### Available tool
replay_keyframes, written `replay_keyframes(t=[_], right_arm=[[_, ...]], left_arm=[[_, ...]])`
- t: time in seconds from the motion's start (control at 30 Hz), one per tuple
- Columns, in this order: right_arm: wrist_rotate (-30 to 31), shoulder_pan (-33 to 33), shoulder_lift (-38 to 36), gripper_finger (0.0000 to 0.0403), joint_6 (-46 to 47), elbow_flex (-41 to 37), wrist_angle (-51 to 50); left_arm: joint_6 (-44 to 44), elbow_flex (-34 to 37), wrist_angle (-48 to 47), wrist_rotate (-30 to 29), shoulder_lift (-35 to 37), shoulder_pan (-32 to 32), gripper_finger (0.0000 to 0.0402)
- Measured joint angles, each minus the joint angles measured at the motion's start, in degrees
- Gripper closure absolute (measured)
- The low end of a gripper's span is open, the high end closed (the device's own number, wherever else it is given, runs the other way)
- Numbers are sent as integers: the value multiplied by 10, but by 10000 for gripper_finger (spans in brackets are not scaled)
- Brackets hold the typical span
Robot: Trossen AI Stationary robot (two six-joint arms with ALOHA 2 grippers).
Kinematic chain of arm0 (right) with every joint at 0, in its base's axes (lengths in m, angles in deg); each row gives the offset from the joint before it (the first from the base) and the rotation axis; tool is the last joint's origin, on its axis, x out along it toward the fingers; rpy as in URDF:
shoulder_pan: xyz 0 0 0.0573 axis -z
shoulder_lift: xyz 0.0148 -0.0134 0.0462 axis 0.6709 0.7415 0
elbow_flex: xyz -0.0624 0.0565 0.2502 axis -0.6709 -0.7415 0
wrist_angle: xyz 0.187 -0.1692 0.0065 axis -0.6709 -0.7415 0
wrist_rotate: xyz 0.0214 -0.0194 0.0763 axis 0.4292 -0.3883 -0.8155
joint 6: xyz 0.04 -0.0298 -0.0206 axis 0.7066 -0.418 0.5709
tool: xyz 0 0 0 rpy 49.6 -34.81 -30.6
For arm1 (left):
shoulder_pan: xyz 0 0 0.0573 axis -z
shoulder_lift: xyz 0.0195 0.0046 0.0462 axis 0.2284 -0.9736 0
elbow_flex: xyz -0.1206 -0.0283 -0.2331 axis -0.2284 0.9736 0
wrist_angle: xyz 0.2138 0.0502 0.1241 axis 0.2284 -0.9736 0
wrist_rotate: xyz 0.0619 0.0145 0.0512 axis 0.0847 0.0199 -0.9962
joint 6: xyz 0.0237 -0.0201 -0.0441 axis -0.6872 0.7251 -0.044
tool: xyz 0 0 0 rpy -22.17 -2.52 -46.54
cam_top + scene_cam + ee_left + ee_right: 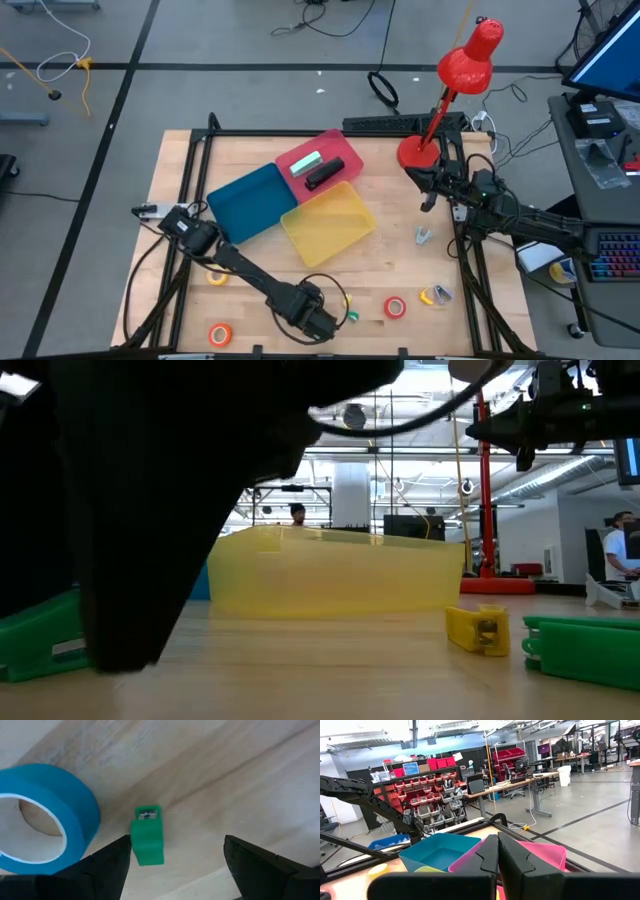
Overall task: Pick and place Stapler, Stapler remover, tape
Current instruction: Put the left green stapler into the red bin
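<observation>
Blue tape roll [42, 820] lies flat just beside a small green stapler

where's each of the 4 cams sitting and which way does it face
High: overhead, straight down on the table; both arms show.
Low: at tabletop height, level across to the yellow bin; a dark arm blocks its left.
Left wrist: close over the wood, open left gripper around a small green piece, blue tape beside.
Right wrist: raised, facing the room, shut right gripper before the teal bin.
Shared: yellow bin in high and low.
</observation>
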Motion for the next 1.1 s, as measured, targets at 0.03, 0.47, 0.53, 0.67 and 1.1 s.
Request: replay_keyframes(t=[0.03,0.47,0.53,0.67,1.1], right_arm=[[0,0,0,403,0,0,0],[0,0,0,403,0,0,0],[0,0,0,403,0,0,0],[0,0,0,403,0,0,0],[0,0,0,403,0,0,0]], left_arm=[[-1,0,1,2,-1,0,92],[-7,0,13,6,-6,-4,127],[-6,-1,15,9,-11,-6,159],[-7,-1,9,5,-12,-7,233],[-11,2,24,22,4,-17,333]])
